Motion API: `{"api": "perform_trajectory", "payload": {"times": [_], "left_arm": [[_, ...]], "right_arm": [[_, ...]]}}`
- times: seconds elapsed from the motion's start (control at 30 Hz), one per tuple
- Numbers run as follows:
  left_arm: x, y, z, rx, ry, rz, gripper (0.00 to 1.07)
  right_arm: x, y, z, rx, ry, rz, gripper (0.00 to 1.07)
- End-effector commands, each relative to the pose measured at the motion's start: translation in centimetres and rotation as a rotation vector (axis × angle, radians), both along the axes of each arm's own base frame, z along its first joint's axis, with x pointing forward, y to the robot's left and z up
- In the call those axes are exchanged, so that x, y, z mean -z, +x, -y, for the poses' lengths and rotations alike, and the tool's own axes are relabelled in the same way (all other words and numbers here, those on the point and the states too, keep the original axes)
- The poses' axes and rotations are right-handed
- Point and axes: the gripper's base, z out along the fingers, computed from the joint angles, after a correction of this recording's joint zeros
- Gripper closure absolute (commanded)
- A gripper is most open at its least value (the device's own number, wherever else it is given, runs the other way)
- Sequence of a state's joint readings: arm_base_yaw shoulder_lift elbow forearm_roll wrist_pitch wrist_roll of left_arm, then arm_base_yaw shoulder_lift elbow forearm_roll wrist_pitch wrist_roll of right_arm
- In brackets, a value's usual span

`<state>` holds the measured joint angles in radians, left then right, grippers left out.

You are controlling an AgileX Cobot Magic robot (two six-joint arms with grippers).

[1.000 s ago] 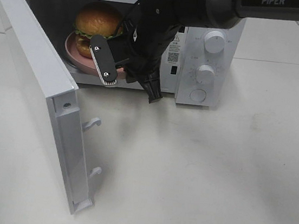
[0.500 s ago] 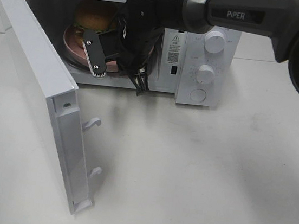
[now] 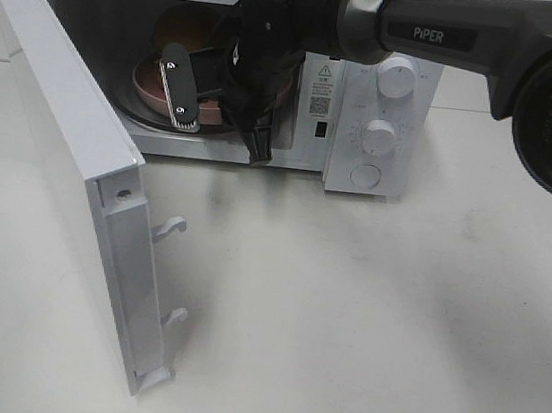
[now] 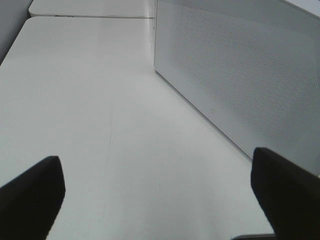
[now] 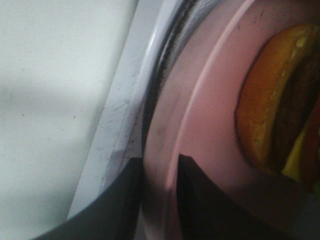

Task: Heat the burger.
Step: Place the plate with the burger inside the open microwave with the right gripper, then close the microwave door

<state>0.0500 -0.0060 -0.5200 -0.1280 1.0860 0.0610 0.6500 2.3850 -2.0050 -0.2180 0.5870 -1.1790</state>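
Exterior high view: the burger [image 3: 186,22] sits on a pink plate [image 3: 149,78] inside the microwave [image 3: 382,99]. The microwave's door [image 3: 66,110] stands open over the white surface [image 3: 364,308]. The right claw [image 5: 160,161] reaches into the cavity and straddles the plate's rim; whether it pinches the rim or stands loose I cannot tell. The left claw [image 4: 156,165] is spread wide above the surface.

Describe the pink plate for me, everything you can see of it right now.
The pink plate is round and smooth, with a raised, paler rim. It sits roughly level inside the open microwave, carrying the burger. Its near rim lies between the jaws of the right gripper; whether they clamp it I cannot tell. From the high camera, the arm hides much of it.
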Motion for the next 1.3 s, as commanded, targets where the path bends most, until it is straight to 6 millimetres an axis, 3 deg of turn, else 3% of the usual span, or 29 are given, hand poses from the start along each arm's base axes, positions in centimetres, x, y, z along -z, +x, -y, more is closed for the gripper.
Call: {"api": "perform_trajectory", "payload": {"times": [0.03, 0.07, 0.1, 0.17, 0.27, 0.67, 0.87, 1.3], "left_arm": [[0.0, -0.2, 0.0, -0.003, -0.001, 0.027, 0.14], [0.0, -0.2, 0.0, -0.003, -0.001, 0.027, 0.14], [0.0, -0.2, 0.0, -0.003, -0.001, 0.027, 0.14], [0.0, -0.2, 0.0, -0.003, -0.001, 0.027, 0.14], [0.0, -0.2, 0.0, -0.003, -0.001, 0.027, 0.14], [0.0, -0.2, 0.0, -0.003, -0.001, 0.027, 0.14], [0.0, -0.2, 0.0, -0.003, -0.001, 0.027, 0.14], [0.0, -0.2, 0.0, -0.003, -0.001, 0.027, 0.14]], "right_arm": [[-0.8, 0.2, -0.1, 0.006, 0.031, 0.022, 0.67], [-0.8, 0.2, -0.1, 0.007, 0.033, 0.021, 0.58], [-0.8, 0.2, -0.1, 0.007, 0.033, 0.021, 0.58], [-0.4, 0.0, -0.1, 0.014, 0.041, 0.000, 0.47], [-0.2, -0.4, 0.0, 0.010, 0.037, -0.010, 0.41], [-1.5, -2.3, 0.8, -0.002, 0.087, 0.009, 0.38], [-1.9, -4.2, 2.1, -0.015, 0.100, 0.017, 0.29], [-3.6, -8.0, 5.0, -0.006, 0.093, -0.009, 0.31]]}}
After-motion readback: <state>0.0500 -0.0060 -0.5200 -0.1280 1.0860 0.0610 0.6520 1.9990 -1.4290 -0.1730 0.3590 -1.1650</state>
